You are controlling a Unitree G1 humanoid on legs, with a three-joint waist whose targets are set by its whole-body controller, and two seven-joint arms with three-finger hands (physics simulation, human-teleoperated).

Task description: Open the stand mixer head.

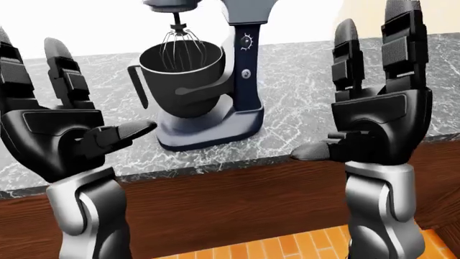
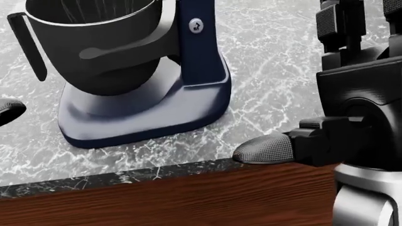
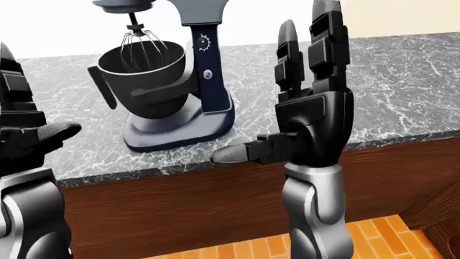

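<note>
Marble counter (image 1: pixel 302 108) is carrying the stand mixer (image 1: pixel 241 81), bowl (image 1: pixel 179 70) and whisk (image 1: pixel 177 46) under its head, upper middle of the left-eye view. We are raising our left hand (image 1: pixel 54 127) and right hand (image 1: pixel 377 116), both spread wide, holding nothing, apart from the mixer.
</note>
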